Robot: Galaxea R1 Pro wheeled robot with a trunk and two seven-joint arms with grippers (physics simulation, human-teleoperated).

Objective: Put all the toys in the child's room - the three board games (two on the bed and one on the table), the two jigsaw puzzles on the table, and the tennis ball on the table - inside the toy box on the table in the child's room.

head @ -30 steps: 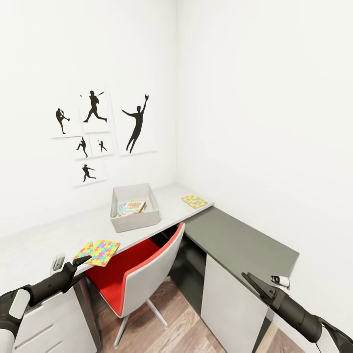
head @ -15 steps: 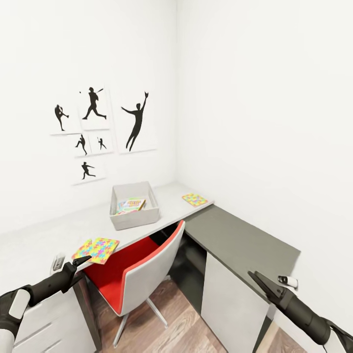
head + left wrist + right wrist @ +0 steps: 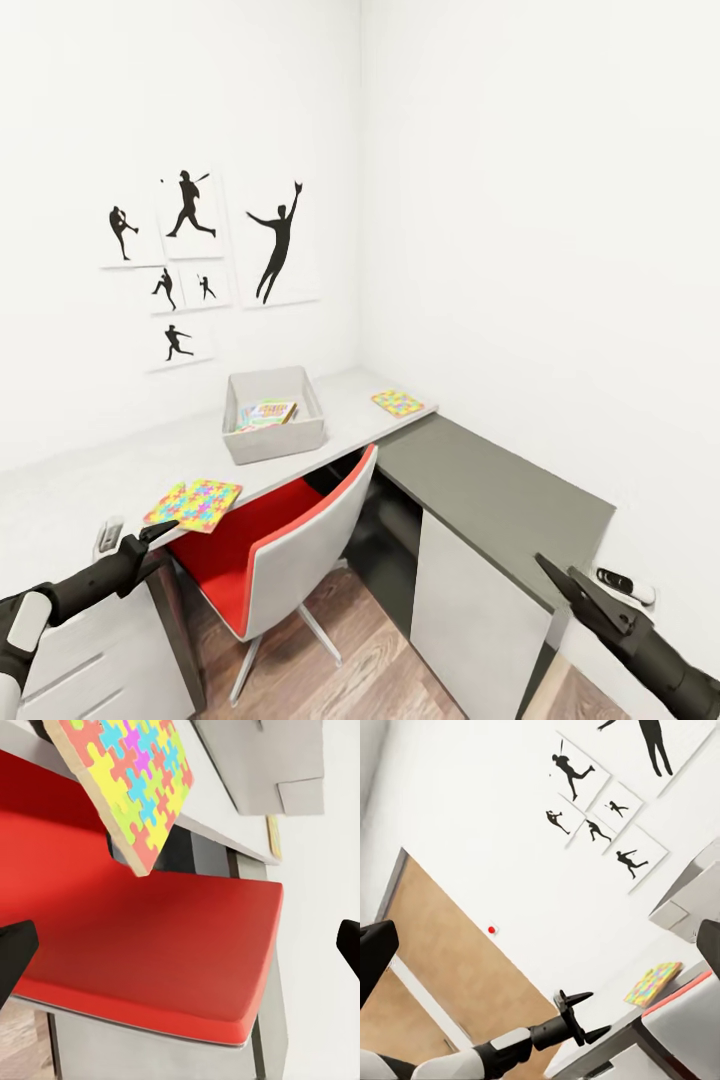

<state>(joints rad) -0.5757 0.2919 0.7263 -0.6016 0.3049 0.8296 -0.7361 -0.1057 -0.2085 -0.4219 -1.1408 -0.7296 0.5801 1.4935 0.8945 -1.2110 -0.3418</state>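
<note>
Left gripper (image 3: 160,530) spread, empty, just short of near jigsaw puzzle (image 3: 194,504) overhanging desk (image 3: 120,470) front edge; right gripper (image 3: 570,585) spread, well apart.

The toy box (image 3: 272,428) sits on the pale tabletop (image 3: 120,470) near the wall, with colourful board games (image 3: 266,413) lying inside it. One jigsaw (image 3: 194,503) lies at the tabletop's front edge, just beside the left tool (image 3: 157,532), whose fingers stand wide apart. The other jigsaw (image 3: 398,403) lies near the corner, by the dark cabinet top (image 3: 490,490). A red chair (image 3: 285,555) stands under the tabletop. The right tool (image 3: 562,580) hangs low beside the cabinet, fingers apart.
</note>
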